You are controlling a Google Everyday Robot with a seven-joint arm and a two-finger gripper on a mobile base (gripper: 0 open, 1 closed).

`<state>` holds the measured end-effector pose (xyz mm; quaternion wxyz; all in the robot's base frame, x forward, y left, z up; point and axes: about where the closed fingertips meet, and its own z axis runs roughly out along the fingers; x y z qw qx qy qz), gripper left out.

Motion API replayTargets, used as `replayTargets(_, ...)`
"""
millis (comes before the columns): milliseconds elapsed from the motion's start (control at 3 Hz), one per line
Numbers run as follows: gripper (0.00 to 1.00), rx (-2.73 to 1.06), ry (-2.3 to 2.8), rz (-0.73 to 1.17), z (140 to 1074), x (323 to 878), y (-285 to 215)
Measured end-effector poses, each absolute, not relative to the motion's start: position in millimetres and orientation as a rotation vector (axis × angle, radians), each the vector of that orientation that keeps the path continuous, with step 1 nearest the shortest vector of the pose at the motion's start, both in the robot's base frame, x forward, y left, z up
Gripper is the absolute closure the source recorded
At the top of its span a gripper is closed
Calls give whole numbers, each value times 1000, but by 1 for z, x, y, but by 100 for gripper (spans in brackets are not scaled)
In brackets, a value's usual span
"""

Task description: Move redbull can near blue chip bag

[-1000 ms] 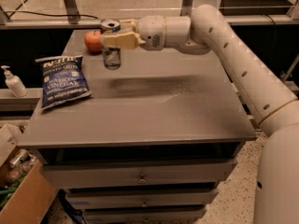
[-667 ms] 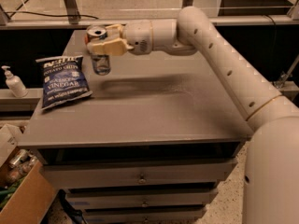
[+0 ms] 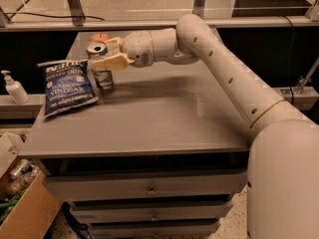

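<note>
The redbull can (image 3: 101,66) stands upright at the back left of the grey table, its base right beside the blue chip bag (image 3: 68,85). My gripper (image 3: 107,53) reaches in from the right and is shut on the can's upper part, with tan fingers (image 3: 110,62) on its near and far sides. The bag lies flat at the table's left edge, with white "VINEGAR" lettering facing up. The can's lower body is in shadow.
An apple (image 3: 99,36) sits behind the can at the table's back edge. A soap bottle (image 3: 13,88) stands on a low shelf to the left. A cardboard box (image 3: 20,203) of items sits on the floor at lower left. Drawers (image 3: 149,188) lie under the grey table (image 3: 164,118).
My gripper has carried the can leftward from near the apple to the chip bag's right edge, and lower toward the tabletop.
</note>
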<state>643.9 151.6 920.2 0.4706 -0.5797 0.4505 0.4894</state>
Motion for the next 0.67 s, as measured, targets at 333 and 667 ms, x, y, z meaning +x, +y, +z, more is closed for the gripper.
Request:
replayTargets(333,100,-1455,1118,1217,904,637,159)
replayTargets(667,84,-1490,1140,1225,890,631,163)
